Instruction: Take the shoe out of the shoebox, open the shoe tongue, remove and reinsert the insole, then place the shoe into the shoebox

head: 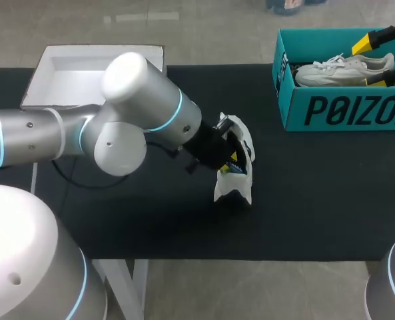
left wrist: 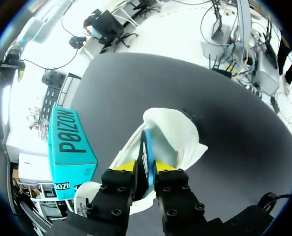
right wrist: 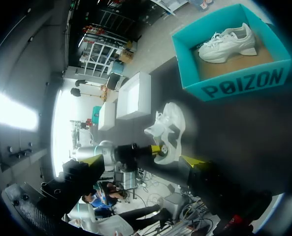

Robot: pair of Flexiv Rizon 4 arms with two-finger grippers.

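White leather sneaker [head: 236, 143] sits near the middle of the black table top [head: 304, 200]. Its open mouth faces 9 o'clock, toward the left arm. From the head view I cannot tell just how it rests.

The left arm comes in from 9 o'clock, and the left gripper [head: 232, 159] is pushed into the mouth of the sneaker. In the left wrist view the left gripper [left wrist: 146, 167] has its two yellow tips squeezed close together. A thin blue insole [left wrist: 148, 147] stands on its edge between them, and both tips press on it, one from each side. The white sneaker [left wrist: 173, 132] wraps around the insole just ahead of the fingers. A bit of the blue insole [head: 236, 169] also peeks out in the head view.

A teal cardboard shoebox [head: 344, 110] stands at 2 o'clock from the sneaker, well apart from it. A second white sneaker [head: 317, 72] lies inside the box. The right gripper [head: 372, 62] hangs over the box at its 3 o'clock end, with its yellow tips wide apart and holding nothing.

In the right wrist view the right gripper [right wrist: 142, 160] shows the same wide gap. Ahead of it are the white sneaker [right wrist: 171, 123] on the table, the teal shoebox [right wrist: 244, 83] and the second sneaker [right wrist: 229, 42] inside.

A white cardboard box lid [head: 90, 77] lies open side up at 10 o'clock from the sneaker, at the far edge of the table.
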